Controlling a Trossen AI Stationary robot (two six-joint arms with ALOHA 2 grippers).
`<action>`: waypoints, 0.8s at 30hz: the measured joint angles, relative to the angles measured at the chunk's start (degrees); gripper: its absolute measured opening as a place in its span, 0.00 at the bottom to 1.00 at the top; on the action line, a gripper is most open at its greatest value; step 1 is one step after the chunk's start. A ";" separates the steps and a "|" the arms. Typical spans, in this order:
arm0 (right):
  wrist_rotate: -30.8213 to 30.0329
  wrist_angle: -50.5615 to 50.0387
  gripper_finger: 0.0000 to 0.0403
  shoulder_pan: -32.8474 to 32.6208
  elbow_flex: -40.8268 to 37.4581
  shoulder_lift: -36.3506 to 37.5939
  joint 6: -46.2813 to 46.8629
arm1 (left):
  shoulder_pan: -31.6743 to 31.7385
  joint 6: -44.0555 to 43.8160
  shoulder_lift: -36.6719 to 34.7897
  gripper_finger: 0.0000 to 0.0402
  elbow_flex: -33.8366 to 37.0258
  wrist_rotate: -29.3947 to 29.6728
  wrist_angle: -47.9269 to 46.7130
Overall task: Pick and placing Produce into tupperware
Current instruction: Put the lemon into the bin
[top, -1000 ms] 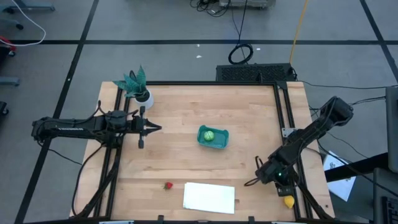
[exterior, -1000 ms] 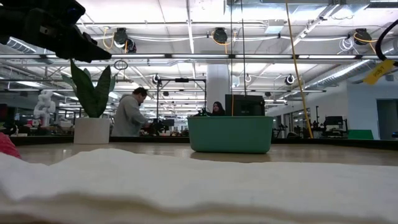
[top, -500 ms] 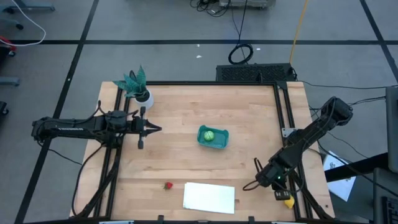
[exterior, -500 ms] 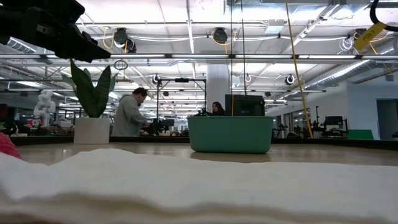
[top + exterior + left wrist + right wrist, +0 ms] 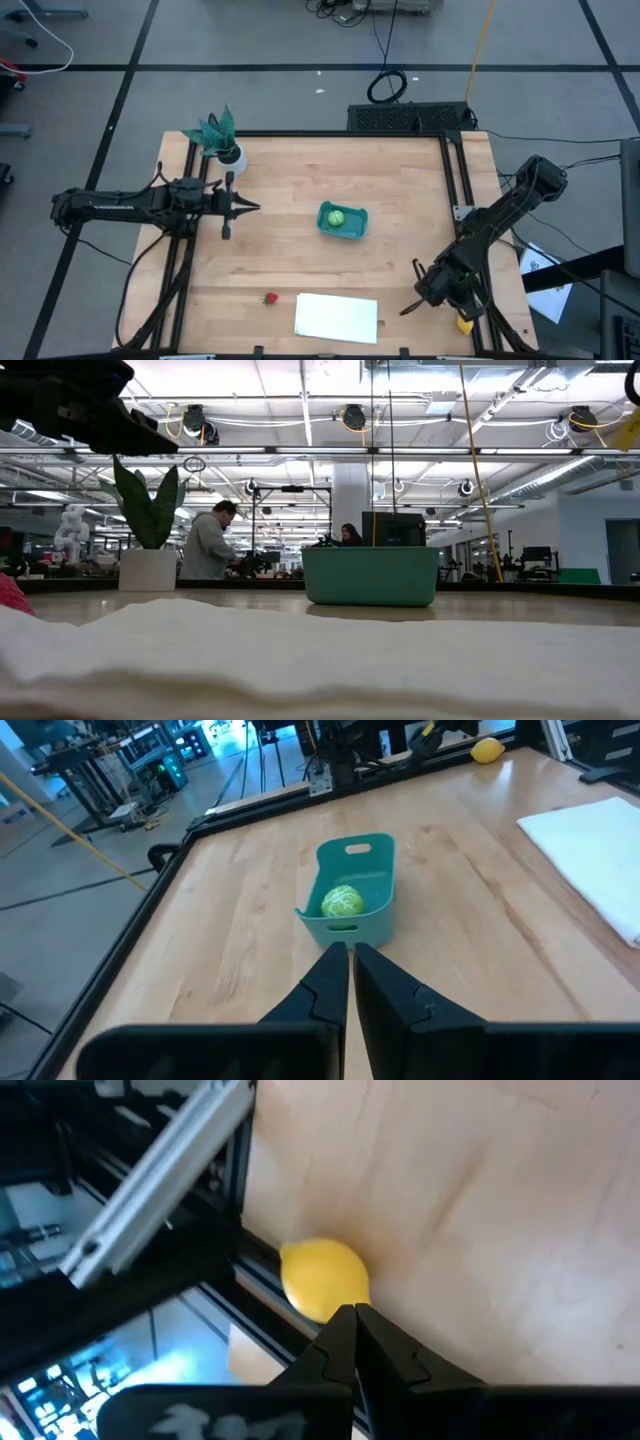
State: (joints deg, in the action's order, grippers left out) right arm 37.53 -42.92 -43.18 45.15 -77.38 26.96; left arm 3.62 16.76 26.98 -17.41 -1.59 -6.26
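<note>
The teal tub (image 5: pixel 342 221) (image 5: pixel 352 890) (image 5: pixel 370 575) stands mid-table with the light-green round fruit (image 5: pixel 337 216) (image 5: pixel 343 901) inside. The yellow lemon (image 5: pixel 464 324) (image 5: pixel 324 1280) (image 5: pixel 487 750) lies at the table's near right corner against a dark frame rail. The red strawberry (image 5: pixel 270 298) (image 5: pixel 8 595) lies near the near edge, left of the white sheet. My right gripper (image 5: pixel 456 310) (image 5: pixel 352 1315) is shut, its tips close to the lemon. My left gripper (image 5: pixel 255 207) (image 5: pixel 350 952) is shut and hovers left of the tub, pointing at it. My right gripper's shut fingertips (image 5: pixel 340 1325) come slanting down at the lemon's table-side face (image 5: pixel 335 1302). Whether they touch it I cannot tell. The lemon rests on the table against the rail.
A flat white sheet (image 5: pixel 337 316) (image 5: pixel 590 850) lies at the near edge and fills the low view's foreground. A teal plant in a white pot (image 5: pixel 220 140) (image 5: pixel 148 550) stands at the far left corner. Dark frame rails (image 5: pixel 468 200) run along the table's sides. People show in the room beyond.
My right gripper has turned a little and risen slightly. The lemon, the tub and the strawberry have stayed in place.
</note>
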 joint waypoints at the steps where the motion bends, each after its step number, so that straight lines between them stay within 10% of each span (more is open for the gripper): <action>1: 0.08 -0.65 0.00 0.04 0.00 0.00 -0.66 | 0.00 0.36 0.02 0.06 0.00 0.00 0.02; 24: 1.64 -0.61 0.00 1.14 0.00 -1.23 -20.98 | 0.00 1.96 0.01 0.06 0.00 0.16 6.60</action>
State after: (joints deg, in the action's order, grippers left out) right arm 39.16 -43.53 -42.04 45.15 -78.62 5.98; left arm 3.62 18.72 26.99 -17.41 -1.43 0.33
